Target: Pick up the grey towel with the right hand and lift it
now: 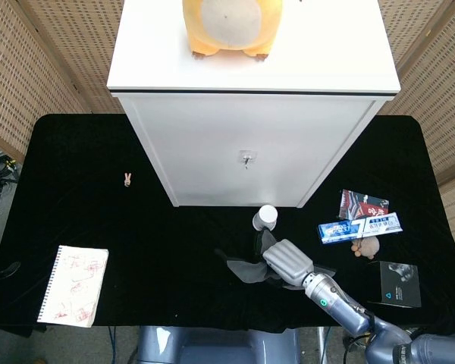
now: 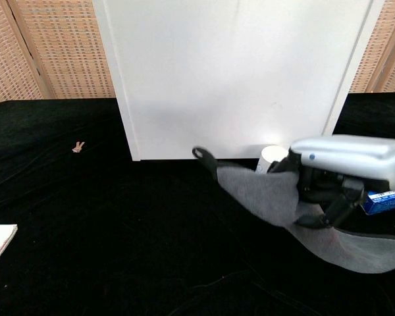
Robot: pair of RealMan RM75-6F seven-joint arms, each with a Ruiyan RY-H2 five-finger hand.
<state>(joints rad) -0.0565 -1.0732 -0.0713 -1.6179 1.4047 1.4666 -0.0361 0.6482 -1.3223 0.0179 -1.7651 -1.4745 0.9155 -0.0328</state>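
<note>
The grey towel [image 2: 270, 194] hangs in the air off the black table, gripped by my right hand [image 2: 345, 171]. One end stretches left to a dark corner loop, the other droops down to the right. In the head view the towel [image 1: 246, 267] shows bunched to the left of my right hand [image 1: 288, 262], in front of the white cabinet. My left hand's black fingertips appear at the left edge of the head view.
A white paper cup [image 1: 265, 218] stands just behind the hand, against the white cabinet [image 1: 243, 152]. A toothpaste box [image 1: 360, 226], a red packet [image 1: 362, 203] and a black box [image 1: 394, 284] lie to the right. A notebook [image 1: 74, 286] lies at the front left.
</note>
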